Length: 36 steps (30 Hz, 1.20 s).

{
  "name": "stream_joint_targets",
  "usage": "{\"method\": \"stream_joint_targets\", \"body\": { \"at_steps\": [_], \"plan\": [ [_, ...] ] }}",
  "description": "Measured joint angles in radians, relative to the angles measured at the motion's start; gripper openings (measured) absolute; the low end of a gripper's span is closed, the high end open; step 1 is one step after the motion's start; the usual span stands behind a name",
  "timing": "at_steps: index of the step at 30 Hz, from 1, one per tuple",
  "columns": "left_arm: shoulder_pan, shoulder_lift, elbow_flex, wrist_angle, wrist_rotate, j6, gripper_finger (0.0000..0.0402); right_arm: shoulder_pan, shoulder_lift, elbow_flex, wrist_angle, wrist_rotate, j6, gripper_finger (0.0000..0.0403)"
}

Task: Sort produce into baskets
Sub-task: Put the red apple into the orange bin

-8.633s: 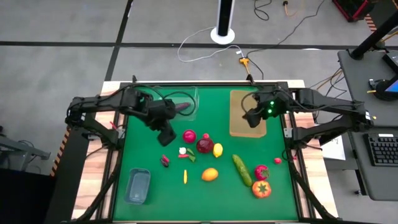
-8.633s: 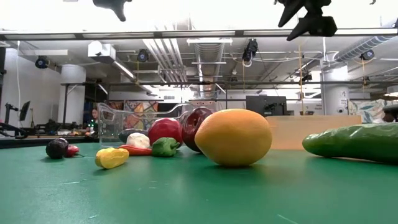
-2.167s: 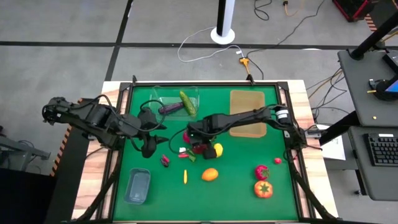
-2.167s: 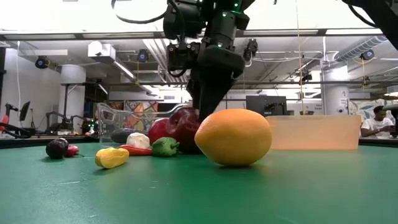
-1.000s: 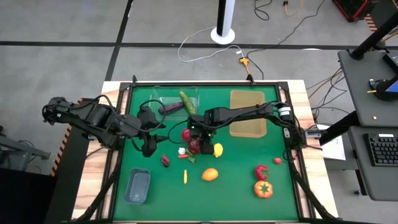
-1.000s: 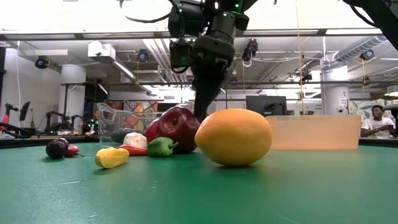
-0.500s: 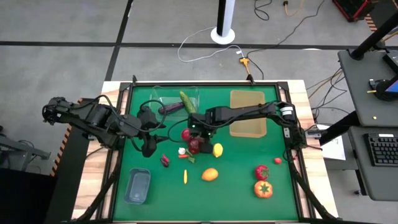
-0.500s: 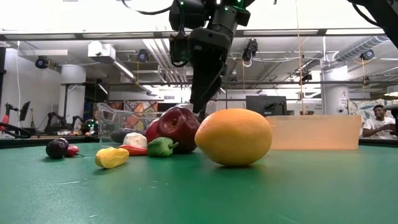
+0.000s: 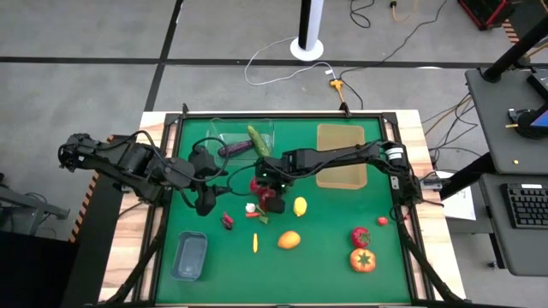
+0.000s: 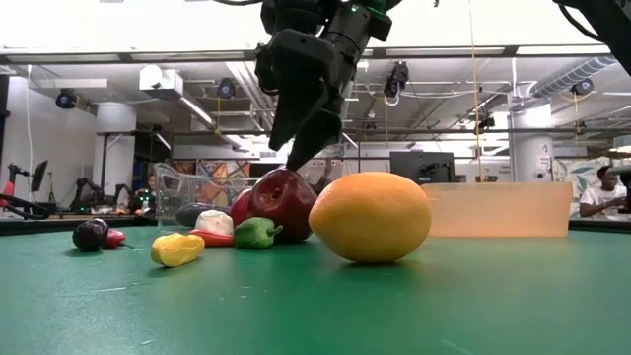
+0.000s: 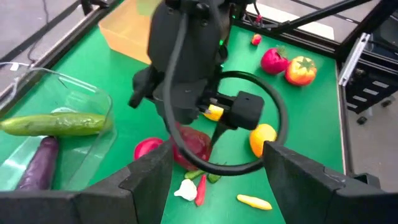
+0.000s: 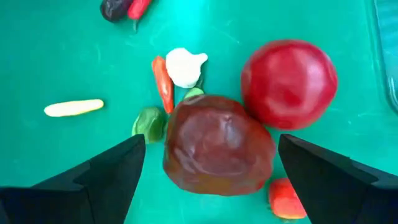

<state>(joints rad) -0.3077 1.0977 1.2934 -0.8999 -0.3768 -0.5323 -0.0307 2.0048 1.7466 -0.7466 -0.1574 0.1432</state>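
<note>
My right gripper (image 9: 267, 190) hangs open just above a dark red fruit (image 12: 217, 146), one finger on either side, near the table's middle. The fruit rests on the green mat against a red round fruit (image 12: 289, 84). A white garlic, a red chilli and a small green piece lie next to it. A lemon (image 9: 300, 205) and an orange fruit (image 10: 370, 217) lie nearby. The eggplant (image 11: 37, 165) and cucumber (image 11: 53, 124) lie in the clear tub (image 9: 244, 137). My left gripper (image 9: 205, 201) waits open, raised at the left.
The wooden tray (image 9: 341, 154) stands at the far right. The bluish-grey tub (image 9: 190, 255) sits near the front left. A tomato (image 9: 360, 259), a red fruit (image 9: 360, 235), a yellow chilli (image 9: 254, 244) and small dark pieces (image 9: 228, 221) lie on the mat.
My right gripper has opened its fingers around the dark red fruit, turned a good way and tipped. The fruit has shifted a little to the left on the mat beside the red round fruit.
</note>
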Motion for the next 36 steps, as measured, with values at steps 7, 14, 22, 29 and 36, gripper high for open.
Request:
{"method": "stream_joint_targets", "body": {
  "at_steps": [7,14,22,29,36],
  "plan": [
    [0.0,0.0,0.0,0.001,-0.007,0.0,0.0231,0.0,0.04,0.001,0.005,0.0,0.056,0.0361],
    [0.0,0.0,0.0,0.001,-0.007,0.0,0.0231,0.0,0.104,0.005,0.01,-0.004,0.073,0.0361],
    [0.0,0.0,0.0,0.0,-0.008,-0.001,0.0231,0.0,0.112,0.004,0.016,-0.004,0.058,0.0337],
    [0.0,0.0,0.0,-0.01,-0.024,0.003,0.0231,0.0,0.108,0.003,0.027,-0.005,0.058,0.0292],
    [0.0,0.0,0.0,-0.026,-0.032,0.003,0.0231,-0.001,0.094,0.001,0.026,-0.005,0.058,0.0277]
  ]
}}
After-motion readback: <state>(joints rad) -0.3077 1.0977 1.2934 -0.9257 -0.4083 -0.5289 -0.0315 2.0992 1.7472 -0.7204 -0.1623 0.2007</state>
